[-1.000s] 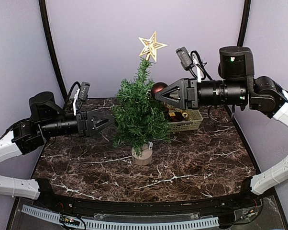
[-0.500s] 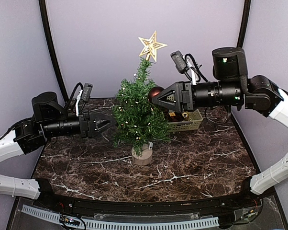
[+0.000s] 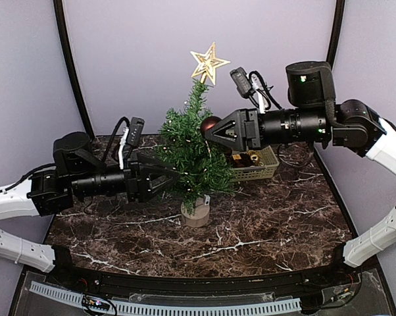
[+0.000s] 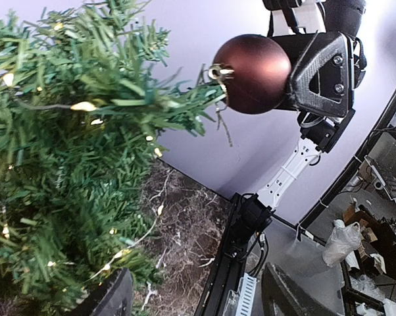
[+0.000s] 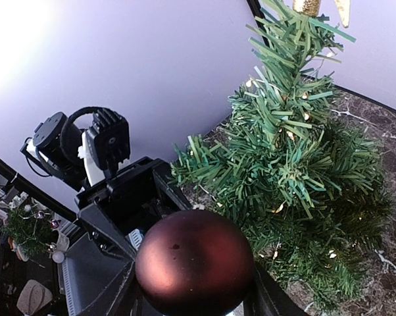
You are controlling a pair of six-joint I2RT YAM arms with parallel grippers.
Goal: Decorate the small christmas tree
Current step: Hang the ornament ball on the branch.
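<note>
Matte maroon ball up at the bristly needles!
The right gripper (image 3: pixel 207 130) clamped a smooth round bauble (image 5: pixel 195 260) at a branch tip of the small christmas tree (image 3: pixel 191 155), which stood mid-table on veined dark marble (image 3: pixel 270 217). The left gripper (image 4: pixel 197 299) gaped empty beside the lower branches, and a gold cut-out star (image 3: pixel 208 64) sat on top.

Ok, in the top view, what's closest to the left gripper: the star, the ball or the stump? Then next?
From the left gripper:
1. the stump, just below, to the right.
2. the ball, higher up, across the tree.
3. the star, on the treetop.
</note>
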